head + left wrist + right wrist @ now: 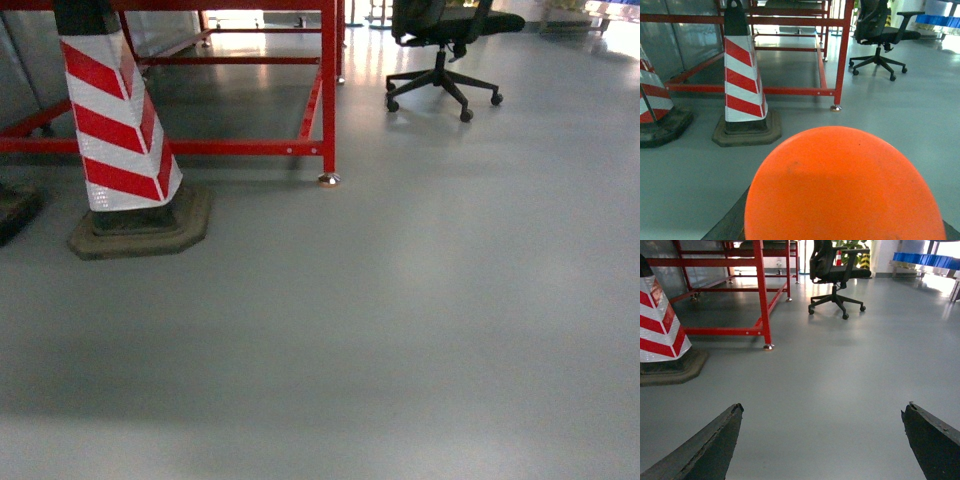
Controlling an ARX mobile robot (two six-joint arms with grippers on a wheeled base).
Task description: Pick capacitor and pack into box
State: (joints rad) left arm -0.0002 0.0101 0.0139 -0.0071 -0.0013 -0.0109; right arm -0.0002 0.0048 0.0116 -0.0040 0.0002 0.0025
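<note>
Facing grey floor, traffic cone point(118, 120), red rack point(327, 90); right gripper point(822, 440) jaws apart, left hidden behind orange capacitor point(842, 187); box unseen: steer toward it first

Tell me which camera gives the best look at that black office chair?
The right wrist view: the office chair shows all but its top there, from backrest down to wheeled base, unobstructed. The left wrist view also shows the office chair, but its top is cut off too. The head view catches only the office chair's lower backrest, seat, post and wheeled legs.
</note>
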